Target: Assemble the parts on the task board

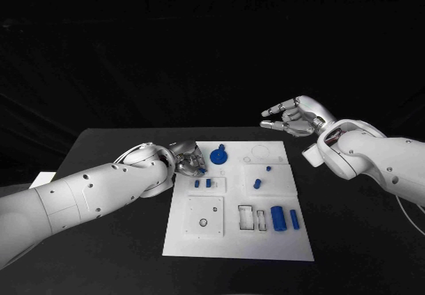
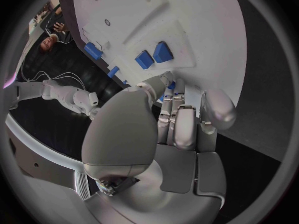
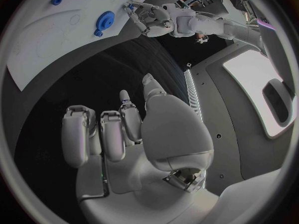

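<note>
The task board lies mid-frame with most blue parts still loose: a gear at its top, two cylinders at lower right. The left hand works at the board's upper left edge; it appears to grasp a small blue part. The right hand hovers upper right, fingers curled, empty.

The task board looks like matt white plastic, smooth, with shallow recesses, and the blue parts on it, among them a toothed gear, look like smooth moulded plastic with a dull sheen. Both arms have glossy white plastic shells; the left hand and right hand show satin silver metal. The worktop is matt black.
</note>
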Controlling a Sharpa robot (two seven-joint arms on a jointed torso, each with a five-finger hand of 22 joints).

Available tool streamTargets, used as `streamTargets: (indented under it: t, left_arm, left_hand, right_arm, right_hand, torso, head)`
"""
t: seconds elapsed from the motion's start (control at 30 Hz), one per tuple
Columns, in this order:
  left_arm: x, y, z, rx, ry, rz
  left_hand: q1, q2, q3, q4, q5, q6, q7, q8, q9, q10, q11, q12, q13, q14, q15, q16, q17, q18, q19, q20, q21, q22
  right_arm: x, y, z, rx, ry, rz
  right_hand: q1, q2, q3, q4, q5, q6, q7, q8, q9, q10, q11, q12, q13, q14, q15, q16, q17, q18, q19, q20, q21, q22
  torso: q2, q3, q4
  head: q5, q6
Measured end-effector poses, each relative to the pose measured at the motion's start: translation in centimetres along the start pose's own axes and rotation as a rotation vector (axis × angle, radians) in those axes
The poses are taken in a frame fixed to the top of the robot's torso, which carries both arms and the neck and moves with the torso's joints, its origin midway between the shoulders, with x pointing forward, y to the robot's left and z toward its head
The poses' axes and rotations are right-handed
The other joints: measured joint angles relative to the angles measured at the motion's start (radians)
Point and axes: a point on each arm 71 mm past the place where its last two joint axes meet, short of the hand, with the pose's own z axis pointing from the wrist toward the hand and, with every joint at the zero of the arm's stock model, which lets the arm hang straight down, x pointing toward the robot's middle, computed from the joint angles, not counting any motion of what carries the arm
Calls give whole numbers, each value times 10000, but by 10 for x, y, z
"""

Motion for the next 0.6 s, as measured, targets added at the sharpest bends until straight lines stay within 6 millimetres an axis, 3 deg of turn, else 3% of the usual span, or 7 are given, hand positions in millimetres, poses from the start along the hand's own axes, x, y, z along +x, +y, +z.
streamTargets:
  t: [0.6]
  left_arm:
    - [1, -4, 0, 114, -97, 7]
  left_hand:
    - [-83, -2, -23, -23, -7, 89, -16, -78, 3, 36, -35, -58, 40, 0, 0, 2, 1, 0, 0, 0, 0, 29]
  right_arm:
    - [0, 0, 0, 7, 26, 8]
  right_hand:
    - [0, 0, 0, 0, 0, 0, 0, 0, 0, 0, 0, 2, -8, 0, 0, 0, -2, 0, 0, 0, 0, 0]
  torso:
    - [0, -7, 4]
  head:
    - [-5, -8]
